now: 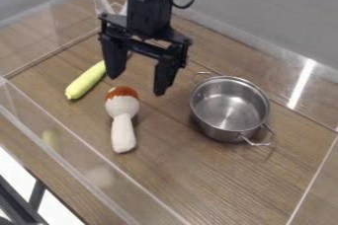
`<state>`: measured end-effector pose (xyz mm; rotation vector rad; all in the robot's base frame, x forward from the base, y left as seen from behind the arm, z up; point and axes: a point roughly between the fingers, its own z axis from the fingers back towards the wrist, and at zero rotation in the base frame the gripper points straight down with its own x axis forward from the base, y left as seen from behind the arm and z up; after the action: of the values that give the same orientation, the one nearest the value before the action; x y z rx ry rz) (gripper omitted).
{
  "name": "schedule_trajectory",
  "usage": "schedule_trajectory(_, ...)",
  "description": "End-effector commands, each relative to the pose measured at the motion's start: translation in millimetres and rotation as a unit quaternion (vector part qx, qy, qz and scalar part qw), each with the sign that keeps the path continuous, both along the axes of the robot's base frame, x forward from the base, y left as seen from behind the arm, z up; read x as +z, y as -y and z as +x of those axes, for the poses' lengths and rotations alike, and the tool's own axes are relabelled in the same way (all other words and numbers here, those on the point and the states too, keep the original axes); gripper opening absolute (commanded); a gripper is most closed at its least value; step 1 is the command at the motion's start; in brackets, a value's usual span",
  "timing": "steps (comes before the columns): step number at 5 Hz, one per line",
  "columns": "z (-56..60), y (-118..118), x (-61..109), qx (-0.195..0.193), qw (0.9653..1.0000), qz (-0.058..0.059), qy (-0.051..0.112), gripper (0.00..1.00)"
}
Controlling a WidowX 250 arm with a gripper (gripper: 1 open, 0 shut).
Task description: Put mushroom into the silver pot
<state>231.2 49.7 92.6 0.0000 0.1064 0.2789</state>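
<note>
Orange-capped mushroom (122, 118) lies just below the wide-open gripper (140, 79).

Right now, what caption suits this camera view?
Open gripper hovers above the mushroom, silver pot empty beside.

No legible text, label, brand, number or sign appears in the camera view; the surfaces in view carry no readable markings at this resolution.
</note>
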Motion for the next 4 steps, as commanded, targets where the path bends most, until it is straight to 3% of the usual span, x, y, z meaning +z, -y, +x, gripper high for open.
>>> schedule_trajectory(1, -0.1, -1.0, 6.3, 0.003, 0.9998, 0.005, 0.018, 1.00)
schedule_trajectory(4, -7.0, 4.5, -0.8, 0.016, 0.9998, 0.002, 0.014, 1.00)
